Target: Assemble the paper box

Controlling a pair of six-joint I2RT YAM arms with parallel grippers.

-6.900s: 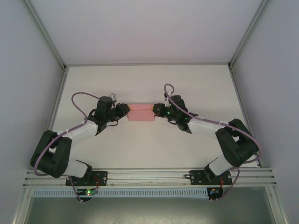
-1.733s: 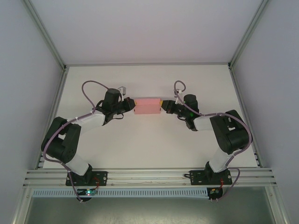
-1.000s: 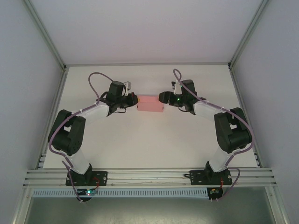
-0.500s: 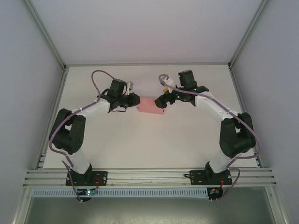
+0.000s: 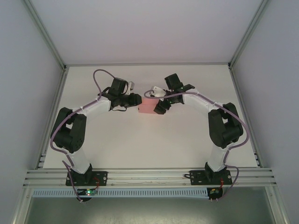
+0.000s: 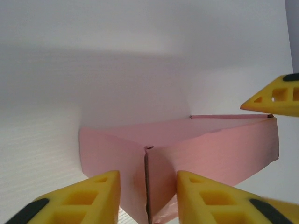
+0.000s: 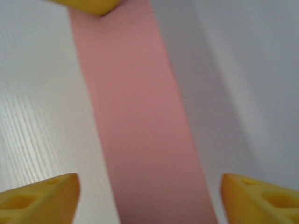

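The paper box point(image 5: 148, 107) is a small pink card box lying on the white table point(image 5: 140, 144) towards the back, between both arms. My left gripper point(image 5: 138, 103) is at its left end. In the left wrist view the yellow fingers point(image 6: 96, 196) stand a little apart on either side of a box point(image 6: 210, 144) corner seam, so the left gripper point(image 6: 147, 177) is open. My right gripper point(image 5: 161, 107) reaches in from the right, over the box's right end. Its jaws are wide: the right gripper point(image 7: 149, 182) straddles the pink box point(image 7: 140, 116) without touching it.
White enclosure walls and metal posts point(image 5: 56, 51) bound the table on three sides. A metal rail point(image 5: 149, 175) with both arm bases runs along the near edge. Purple cables point(image 5: 99, 77) loop above the wrists.
The left jaws have come open from shut at the box's left end. The right arm has swung left and turned its wrist over the box's right end. The box is in about the same place.
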